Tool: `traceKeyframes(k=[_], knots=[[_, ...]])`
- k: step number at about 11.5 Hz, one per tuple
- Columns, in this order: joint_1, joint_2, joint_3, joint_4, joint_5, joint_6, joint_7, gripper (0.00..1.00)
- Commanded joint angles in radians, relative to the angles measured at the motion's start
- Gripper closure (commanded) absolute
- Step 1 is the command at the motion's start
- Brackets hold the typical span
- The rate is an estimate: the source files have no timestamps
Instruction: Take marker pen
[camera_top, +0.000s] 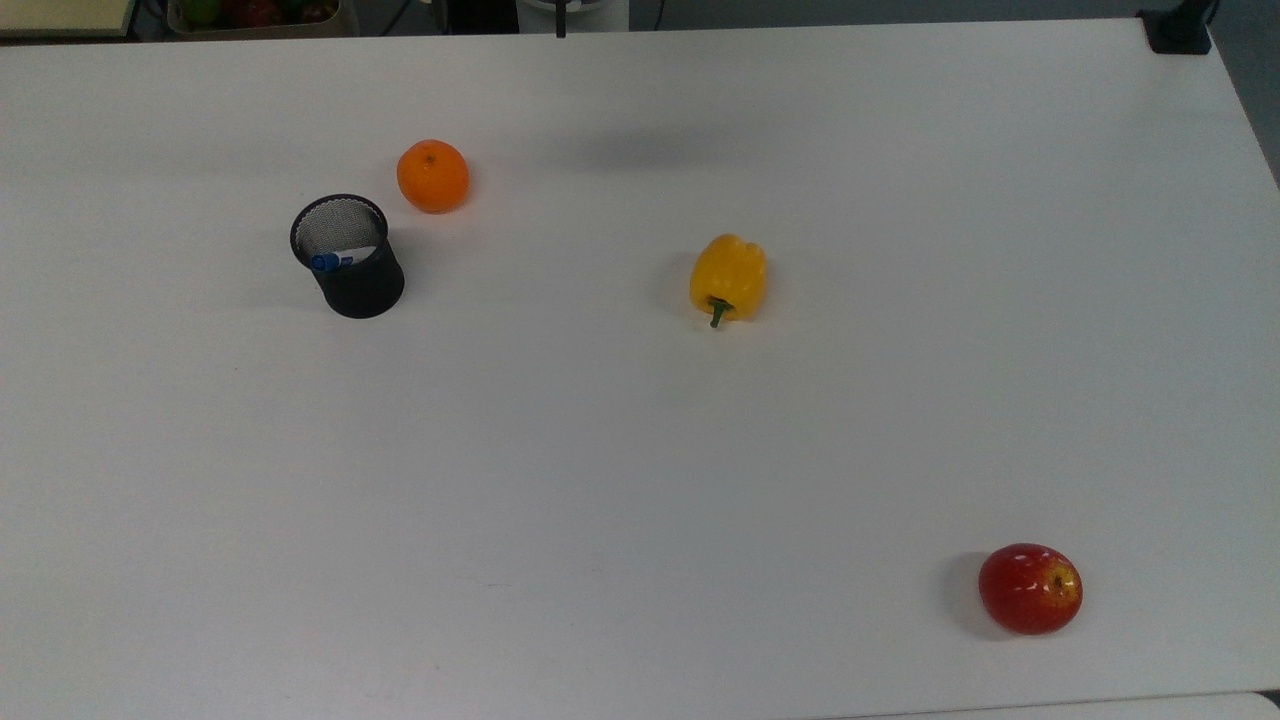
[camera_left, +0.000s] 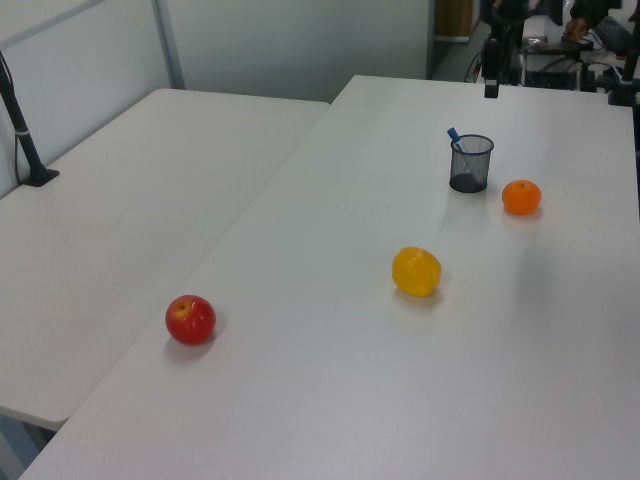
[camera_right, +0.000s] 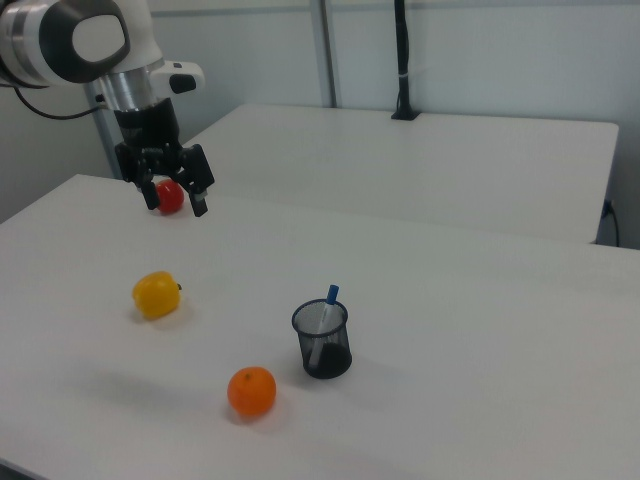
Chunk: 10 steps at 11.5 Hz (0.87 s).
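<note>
The marker pen (camera_top: 326, 262) stands tilted inside a black mesh cup (camera_top: 352, 272). Its blue cap (camera_right: 332, 293) pokes above the cup's rim (camera_right: 320, 318), and the white barrel shows through the mesh. In the left view the marker pen (camera_left: 454, 135) leans toward the left view's left out of the cup (camera_left: 471, 166). My gripper (camera_right: 176, 205) hangs open in the air at the right view's upper left, far from the cup, with nothing between its fingers (camera_right: 200, 203).
On the white table (camera_top: 640, 450) lie an orange (camera_top: 432, 176) close beside the cup, a yellow bell pepper (camera_top: 728, 278) near the middle and a red apple (camera_top: 1030, 588) near a front corner. A second table (camera_left: 120, 200) adjoins it.
</note>
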Motion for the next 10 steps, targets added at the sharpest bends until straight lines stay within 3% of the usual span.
traceKeyframes(k=[1, 5, 10], knots=[[0.007, 0.001, -0.009, 0.001, -0.005, -0.028, -0.057, 0.0], [-0.072, 0.007, -0.023, 0.001, -0.005, -0.017, -0.158, 0.0], [-0.216, 0.133, -0.023, 0.082, -0.002, 0.064, -0.195, 0.0]])
